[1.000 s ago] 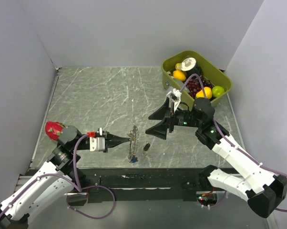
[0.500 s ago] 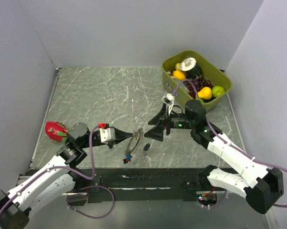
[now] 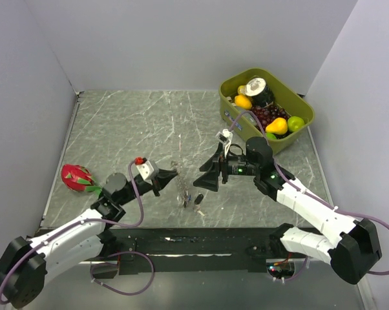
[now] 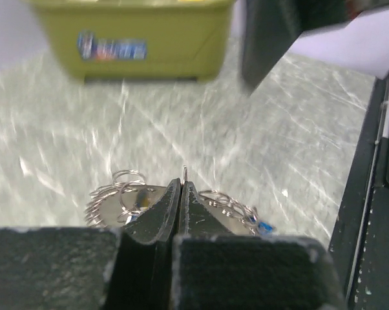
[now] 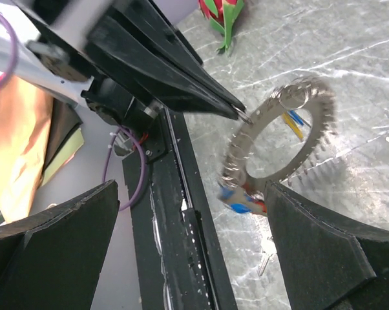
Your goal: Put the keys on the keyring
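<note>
Top view: the left end effector (image 3: pixel 173 173) is clamped on the keyring (image 3: pixel 182 185) over the front middle of the surface (image 3: pixel 130 129); the right end effector (image 3: pixel 205 173) gapes wide just beside it; a black key (image 3: pixel 198 199) lies near the keyring.
Left wrist: it pinches the keyring's rim with no gap (coils show either side).
Right wrist: the keyring shows tilted; red and blue keys (image 5: pixel 241 199) sit at its lower edge.

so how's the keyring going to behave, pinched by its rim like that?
Probably stiff: the keyring shows a clean round shape with the left end effector pinching only its rim. Likely to swivel in that thin grip, as keys hang at one side. Its small loops may snag.
</note>
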